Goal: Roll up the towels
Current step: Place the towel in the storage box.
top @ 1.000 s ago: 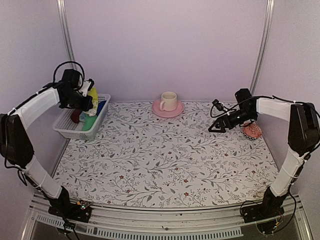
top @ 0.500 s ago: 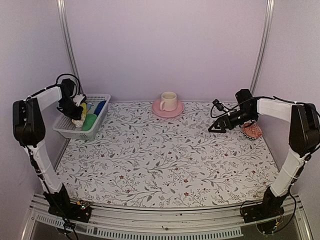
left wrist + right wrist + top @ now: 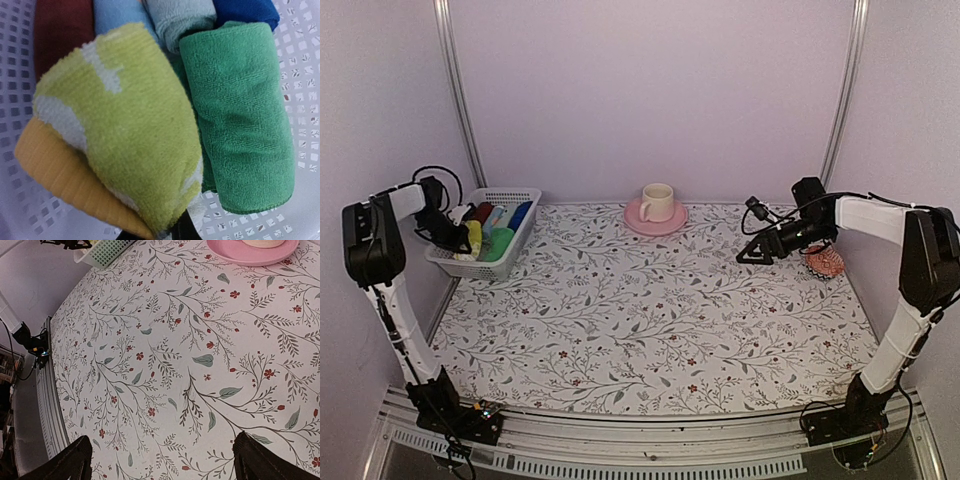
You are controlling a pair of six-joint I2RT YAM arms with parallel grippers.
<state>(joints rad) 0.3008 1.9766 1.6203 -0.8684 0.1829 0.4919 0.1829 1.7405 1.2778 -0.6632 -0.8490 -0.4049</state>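
Towels [image 3: 490,240] lie rolled in the basket [image 3: 465,268], so the rolling looks done; the table [image 3: 650,310] spreads to the right of the basket; inside it the green towel [image 3: 235,115] rests lengthwise on the floor, its far end touching the other cloth rolls [image 3: 175,20], likely packed close to save room; the yellow towel [image 3: 125,130] leans on the green one, raised, because the left gripper [image 3: 170,234] is clamped on its near end, probably to seat it; the right gripper [image 3: 160,460] hovers far right of the basket, jaws wide apart, apparently parked clear.
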